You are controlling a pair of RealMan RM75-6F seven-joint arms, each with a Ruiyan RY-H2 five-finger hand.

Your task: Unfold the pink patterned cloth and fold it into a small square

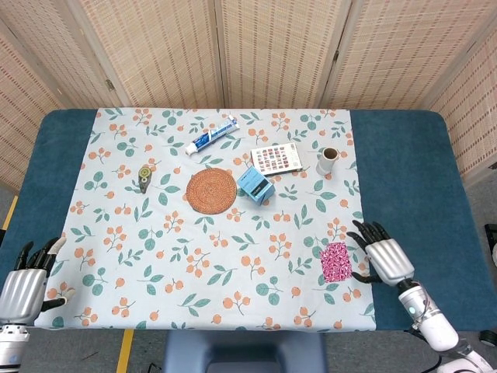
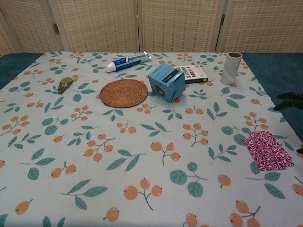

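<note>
The pink patterned cloth (image 1: 336,262) (image 2: 267,150) lies flat on the floral tablecloth near the front right, folded into a small rectangle. My right hand (image 1: 385,258) hovers just to the right of it, fingers spread and holding nothing; only its fingertips (image 2: 289,100) show at the right edge of the chest view. My left hand (image 1: 23,284) hovers at the table's front left corner, fingers apart, holding nothing, far from the cloth.
At the back stand a toothpaste tube (image 1: 210,137), a woven round coaster (image 1: 211,190), a blue box (image 1: 254,183), a booklet (image 1: 276,157), a cardboard roll (image 1: 328,160) and a small green item (image 1: 144,177). The blue table (image 1: 411,186) shows bare to the right.
</note>
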